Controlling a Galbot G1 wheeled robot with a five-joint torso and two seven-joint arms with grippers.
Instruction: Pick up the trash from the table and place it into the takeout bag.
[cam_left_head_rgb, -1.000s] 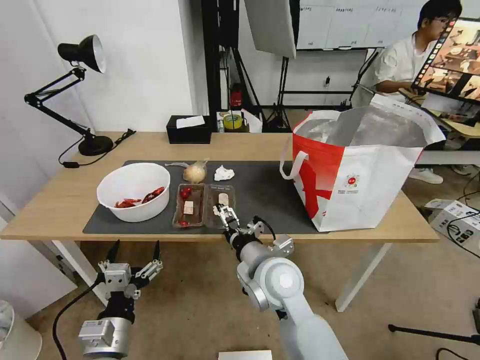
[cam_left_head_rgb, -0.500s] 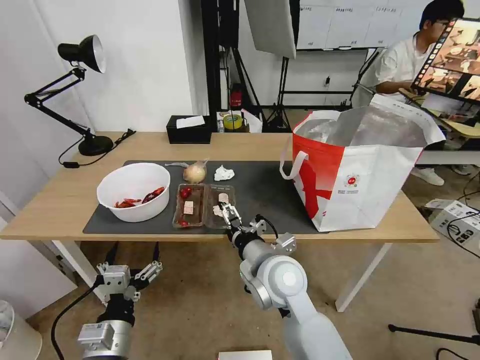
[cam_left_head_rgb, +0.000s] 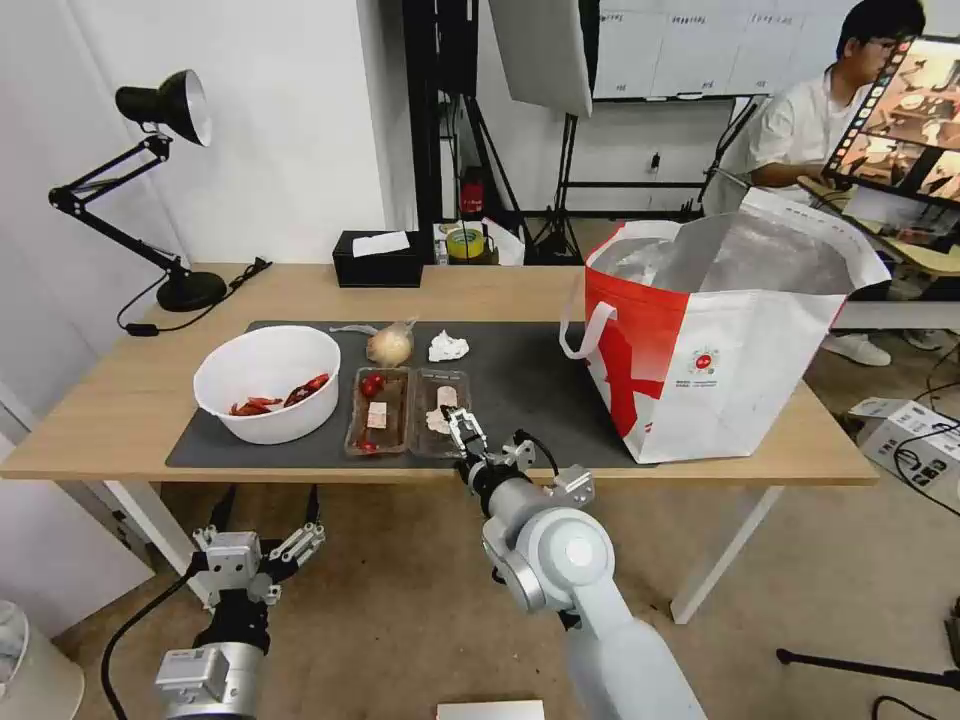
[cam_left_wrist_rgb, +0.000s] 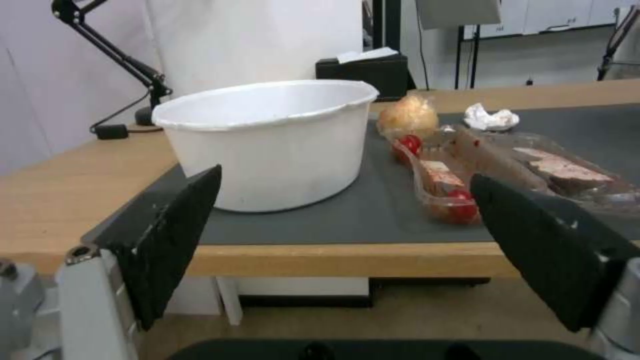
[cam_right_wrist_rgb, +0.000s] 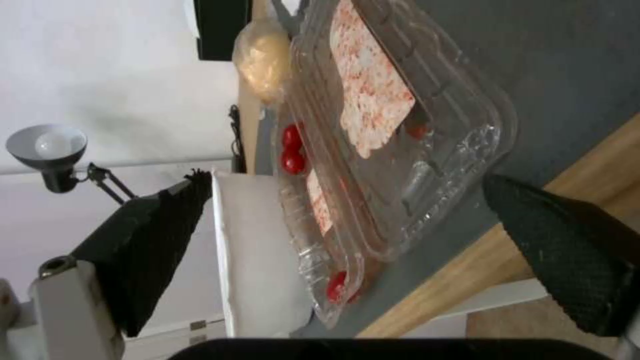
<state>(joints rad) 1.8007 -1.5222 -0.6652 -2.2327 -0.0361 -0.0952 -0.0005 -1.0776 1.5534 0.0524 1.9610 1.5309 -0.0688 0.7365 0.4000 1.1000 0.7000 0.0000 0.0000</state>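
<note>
**Right gripper at the near tray, nothing held**

Currently the trash sits on the dark grey mat (cam_left_head_rgb: 520, 385) on the light-wood table (cam_left_head_rgb: 140, 385): two clear plastic trays side by side near the front edge, the left tray (cam_left_head_rgb: 378, 424) with red tomatoes and a pale square scrap, the right tray (cam_left_head_rgb: 438, 398) with pinkish scraps. Behind them, knotted clear bag around a tan lump (cam_left_head_rgb: 390, 344) and crumpled white tissue (cam_left_head_rgb: 447, 347), apart from each other. White bowl with red scraps (cam_left_head_rgb: 268, 382) just left of the trays.

Right gripper (cam_left_head_rgb: 462, 425) is over the near end of the right tray, fingers spread; right wrist view has the tray between the two black pads (cam_right_wrist_rgb: 153, 250), not pinched.

Left gripper (cam_left_head_rgb: 263, 515) is out in front of the table's front edge, above table-top height, fingers spread wide, empty.

Takeout bag (cam_left_head_rgb: 715, 375) stands upright on the table's right part, mouth open, foil lining showing. Black tissue box (cam_left_head_rgb: 378, 258) at the far edge, black desk lamp (cam_left_head_rgb: 150, 190) at far left.
</note>
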